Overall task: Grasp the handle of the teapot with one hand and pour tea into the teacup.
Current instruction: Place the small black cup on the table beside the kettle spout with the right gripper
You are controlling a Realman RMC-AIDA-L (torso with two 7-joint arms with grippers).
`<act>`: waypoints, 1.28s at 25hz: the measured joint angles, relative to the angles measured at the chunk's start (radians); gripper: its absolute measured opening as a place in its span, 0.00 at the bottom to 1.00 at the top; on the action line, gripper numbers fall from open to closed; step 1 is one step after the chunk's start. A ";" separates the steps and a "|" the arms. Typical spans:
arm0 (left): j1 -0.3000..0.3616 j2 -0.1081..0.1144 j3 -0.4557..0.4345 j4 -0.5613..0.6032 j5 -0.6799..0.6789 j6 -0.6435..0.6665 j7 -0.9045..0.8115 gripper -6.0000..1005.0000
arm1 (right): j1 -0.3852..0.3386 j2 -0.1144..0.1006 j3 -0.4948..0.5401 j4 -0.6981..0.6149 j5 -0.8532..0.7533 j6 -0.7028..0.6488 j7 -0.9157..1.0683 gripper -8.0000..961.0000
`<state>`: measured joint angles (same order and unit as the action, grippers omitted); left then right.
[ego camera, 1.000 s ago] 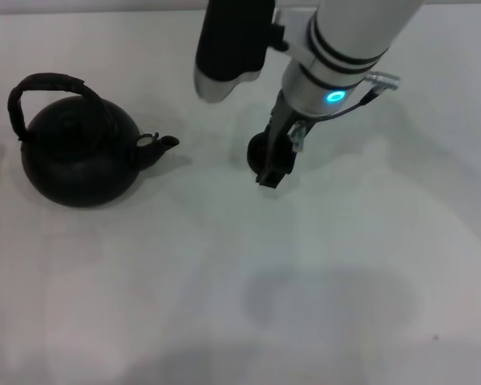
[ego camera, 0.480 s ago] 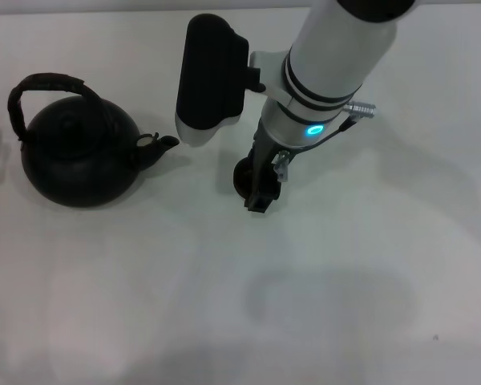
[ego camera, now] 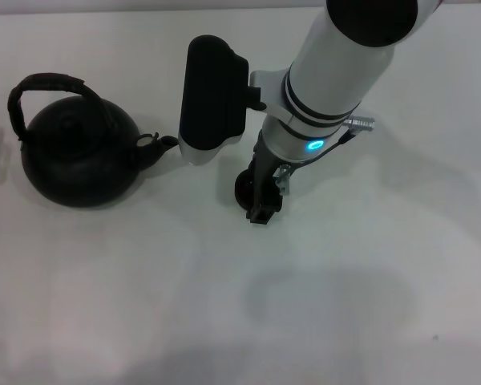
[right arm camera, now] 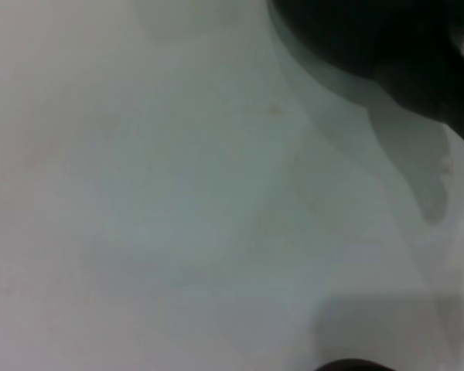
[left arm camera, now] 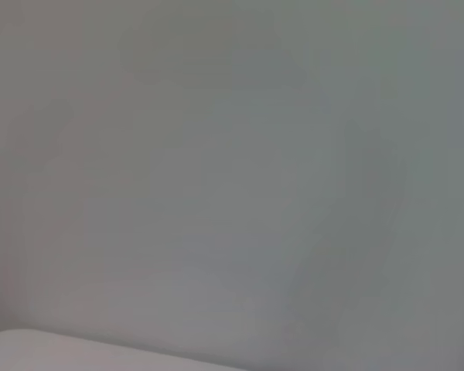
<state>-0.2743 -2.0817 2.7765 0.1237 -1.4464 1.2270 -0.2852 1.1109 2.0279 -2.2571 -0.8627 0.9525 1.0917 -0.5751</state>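
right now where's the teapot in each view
Head view: teapot at the picture's left, spout toward the right tool.
Left wrist view: not in it.
Right wrist view: dark body at the top right edge.
Shared landmark: the white table.

1. the teapot [ego camera: 78,160] sits on the table [ego camera: 345,305] at my far left, its handle [ego camera: 40,92] arching over it and its spout toward the middle.
2. the teacup [ego camera: 246,189] stands right of that spout, apart from it.
3. my right gripper [ego camera: 264,204] is down right beside the teacup.
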 joint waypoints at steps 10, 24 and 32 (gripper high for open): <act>0.000 0.000 0.000 0.001 0.000 0.000 0.000 0.78 | -0.001 0.000 -0.003 0.010 0.024 0.008 -0.018 0.76; 0.001 0.000 0.000 0.002 0.000 0.002 0.000 0.78 | 0.000 0.000 -0.026 -0.013 0.027 0.008 -0.021 0.83; 0.012 0.000 0.000 0.002 0.000 0.007 0.000 0.78 | 0.004 0.000 0.000 -0.036 0.017 -0.001 -0.028 0.88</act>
<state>-0.2625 -2.0816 2.7764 0.1258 -1.4465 1.2341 -0.2853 1.1146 2.0279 -2.2576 -0.8986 0.9698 1.0906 -0.6030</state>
